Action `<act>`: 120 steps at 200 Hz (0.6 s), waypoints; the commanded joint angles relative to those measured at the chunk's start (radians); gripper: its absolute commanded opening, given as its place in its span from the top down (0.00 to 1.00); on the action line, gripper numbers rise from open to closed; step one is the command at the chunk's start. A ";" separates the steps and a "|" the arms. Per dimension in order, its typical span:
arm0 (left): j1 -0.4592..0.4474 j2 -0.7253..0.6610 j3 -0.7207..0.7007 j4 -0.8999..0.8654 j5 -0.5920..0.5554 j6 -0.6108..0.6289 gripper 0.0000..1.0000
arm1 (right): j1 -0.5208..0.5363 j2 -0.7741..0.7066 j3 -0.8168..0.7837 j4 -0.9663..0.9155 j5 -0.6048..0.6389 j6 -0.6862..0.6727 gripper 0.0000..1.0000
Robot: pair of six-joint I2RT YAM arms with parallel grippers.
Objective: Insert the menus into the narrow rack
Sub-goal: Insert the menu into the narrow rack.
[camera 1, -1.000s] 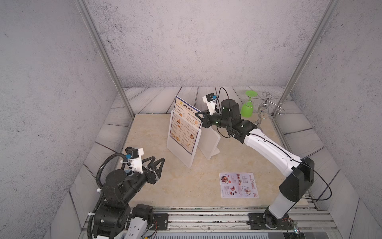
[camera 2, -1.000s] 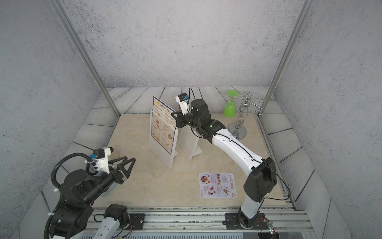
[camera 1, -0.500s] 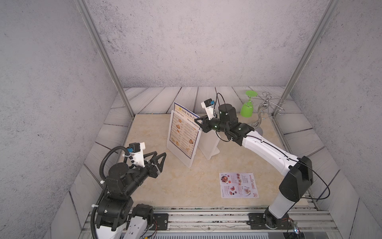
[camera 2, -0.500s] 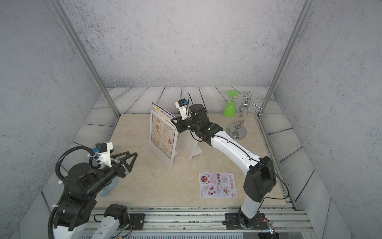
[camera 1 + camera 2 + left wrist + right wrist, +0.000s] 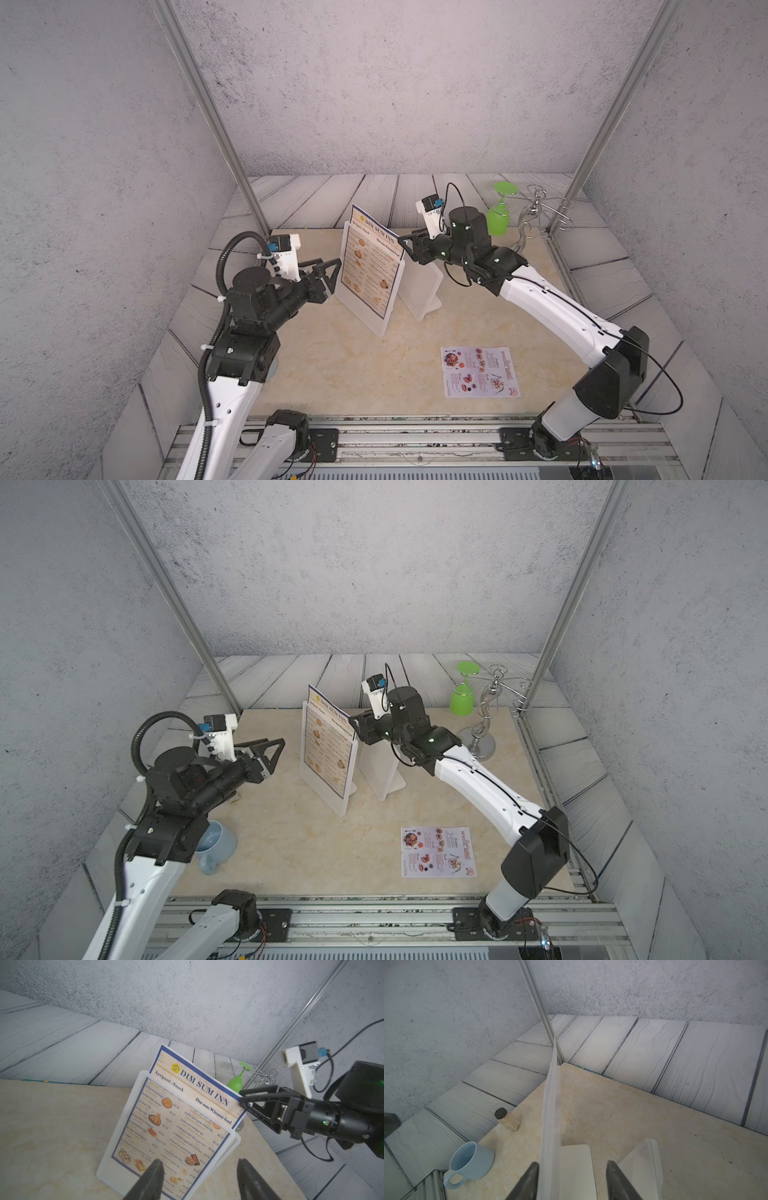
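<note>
Menus are sitting in two places right now. The big DIM SUM INN menu (image 5: 371, 266) is standing in the clear rack (image 5: 379, 328). Its top strip is poking out above the rack and looking a bit crooked to me. The small menu (image 5: 480, 372) is lying flat on the table (image 5: 324, 374), well apart from the rack, not yet put in.

Your right tool (image 5: 404, 247) is standing wide, with the top corner of the big menu between its jaws. It is not squeezing the sheet. Your left tool (image 5: 334, 276) is standing wide too, holding nothing, just beside the front of the rack.

Watch out here. If you are pulling the right tool away sideways, a finger may be catching that corner and dragging the sheet back out, or bending it. If the left tool is drifting forward, it may be tipping the rack over or sliding it into the white stand (image 5: 424, 286) just behind. The small menu is thin and flat, so I think the fingers may be slipping on it.

Words I am reading in the left wrist view: "DIM SUM INN", "Antipasti / Snack", "Dim sum/Wheaten food", and prices in euros. The small menu's writing is looking too tiny to read.
</note>
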 commanded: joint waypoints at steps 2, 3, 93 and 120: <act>-0.007 0.090 0.070 0.088 0.044 0.038 0.40 | -0.007 -0.134 -0.040 -0.049 0.097 -0.008 0.44; -0.007 0.094 0.072 0.090 0.046 0.039 0.40 | -0.007 -0.137 -0.042 -0.051 0.099 -0.008 0.44; -0.154 0.464 0.450 0.068 0.053 0.232 0.39 | -0.012 -0.384 -0.254 -0.142 0.186 0.046 0.39; -0.203 0.579 0.562 0.011 0.012 0.306 0.39 | -0.012 -0.440 -0.298 -0.165 0.205 0.052 0.38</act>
